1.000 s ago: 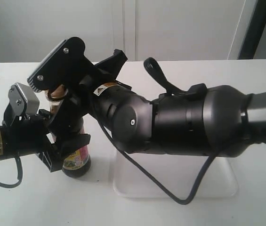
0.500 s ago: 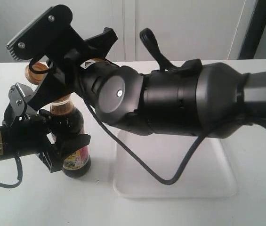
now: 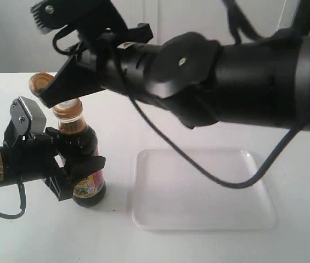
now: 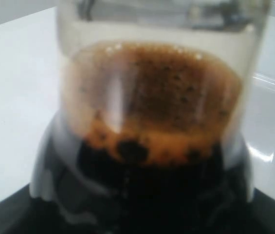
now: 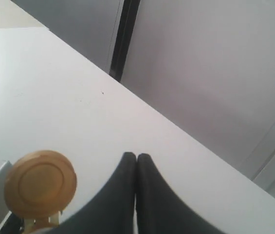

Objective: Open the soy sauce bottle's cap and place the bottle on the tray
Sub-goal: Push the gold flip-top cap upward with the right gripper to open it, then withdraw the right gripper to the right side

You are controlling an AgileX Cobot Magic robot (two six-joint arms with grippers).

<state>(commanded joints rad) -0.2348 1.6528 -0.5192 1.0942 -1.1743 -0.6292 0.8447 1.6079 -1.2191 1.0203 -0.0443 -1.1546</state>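
The soy sauce bottle stands upright on the white table, left of the tray. My left gripper is shut on its body from the left. The golden-brown cap is flipped open and hangs back from the ribbed collar. My right gripper hovers at neck height beside the open lid, shut on nothing. In the right wrist view the fingertips are pressed together, with the cap off to one side. The left wrist view is filled by the bottle with foamy dark sauce.
The right arm stretches across the upper part of the exterior view, above the tray, with a cable hanging over it. A corner of the tray shows behind the bottle in the left wrist view. A white wall stands behind the table.
The right gripper has swung up from the bottle's top and the cap has flipped open to the left. The right arm has risen. The bottle and left gripper stay put.
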